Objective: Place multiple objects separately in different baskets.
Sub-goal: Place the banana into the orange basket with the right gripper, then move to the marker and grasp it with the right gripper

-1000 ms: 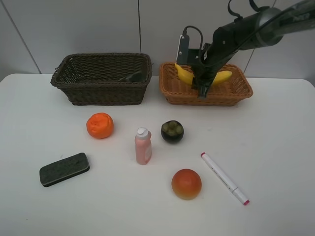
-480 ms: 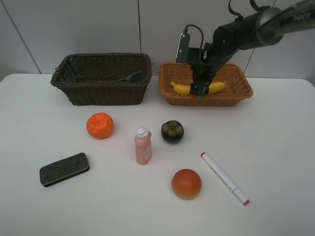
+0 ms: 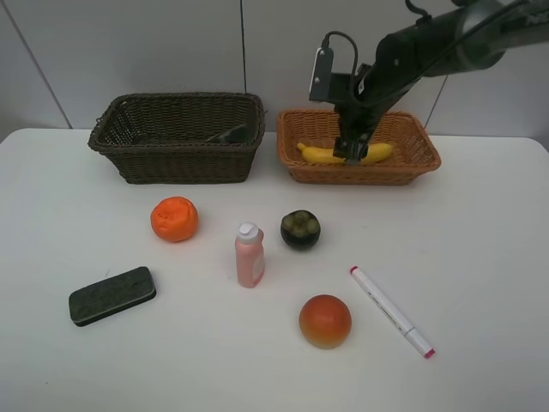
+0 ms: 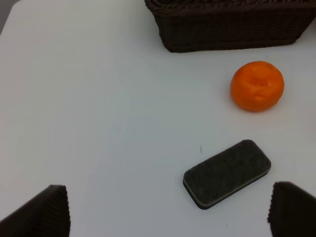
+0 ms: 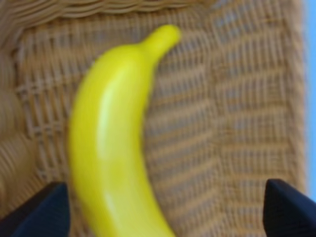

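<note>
yellow banana (image 5: 111, 148) looking smooth, glossy | light orange-tan woven wicker basket (image 3: 386, 174) looking rough | dark brown woven wicker basket (image 3: 184, 163) looking rough, matt | dark rectangular eraser (image 4: 227, 173) showing grainy matt top | wrinkled orange (image 4: 256, 85) looking dimpled | white tabletop (image 3: 480, 240) looking smooth, matt

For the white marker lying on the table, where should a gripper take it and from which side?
Likely mid-barrel on the white marker, coming down from above. It lies flat and slanted on the table, so the jaws should turn square to its long axis and close across the thin barrel.
</note>
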Available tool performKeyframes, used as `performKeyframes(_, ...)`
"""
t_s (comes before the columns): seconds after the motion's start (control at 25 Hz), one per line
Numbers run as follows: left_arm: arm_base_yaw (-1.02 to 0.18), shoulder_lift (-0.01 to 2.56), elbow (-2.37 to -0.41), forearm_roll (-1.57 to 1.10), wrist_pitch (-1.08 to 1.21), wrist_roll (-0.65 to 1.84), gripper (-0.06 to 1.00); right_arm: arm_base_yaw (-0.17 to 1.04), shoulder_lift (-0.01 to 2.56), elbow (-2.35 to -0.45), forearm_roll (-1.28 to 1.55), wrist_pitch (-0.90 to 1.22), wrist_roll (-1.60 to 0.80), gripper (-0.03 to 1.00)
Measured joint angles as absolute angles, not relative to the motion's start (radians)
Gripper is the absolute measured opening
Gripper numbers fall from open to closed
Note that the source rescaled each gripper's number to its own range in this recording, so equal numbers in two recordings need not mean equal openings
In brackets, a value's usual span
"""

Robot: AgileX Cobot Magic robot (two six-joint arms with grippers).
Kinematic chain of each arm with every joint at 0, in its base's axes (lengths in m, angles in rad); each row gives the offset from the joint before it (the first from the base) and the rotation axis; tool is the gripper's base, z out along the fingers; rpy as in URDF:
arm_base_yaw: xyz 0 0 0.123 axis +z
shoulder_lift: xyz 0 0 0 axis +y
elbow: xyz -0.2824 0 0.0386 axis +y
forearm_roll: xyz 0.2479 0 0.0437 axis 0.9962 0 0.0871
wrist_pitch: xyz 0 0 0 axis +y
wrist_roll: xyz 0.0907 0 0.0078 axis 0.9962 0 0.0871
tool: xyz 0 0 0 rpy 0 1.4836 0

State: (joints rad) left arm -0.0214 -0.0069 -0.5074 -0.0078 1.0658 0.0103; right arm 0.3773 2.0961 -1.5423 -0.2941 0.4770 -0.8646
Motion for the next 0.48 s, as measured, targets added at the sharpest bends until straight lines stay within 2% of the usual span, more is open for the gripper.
performKeyframes(0.24,-0.021,-0.007,-0.507,-0.008,1.066,0.010,1.00,0.377,1.960,-1.542,-0.318,0.593,-0.865,0.98)
performKeyframes(0.48,-0.021,-0.007,-0.507,-0.008,1.066,0.010,1.00,0.377,1.810,-1.542,-0.224,0.926,-0.861,0.97)
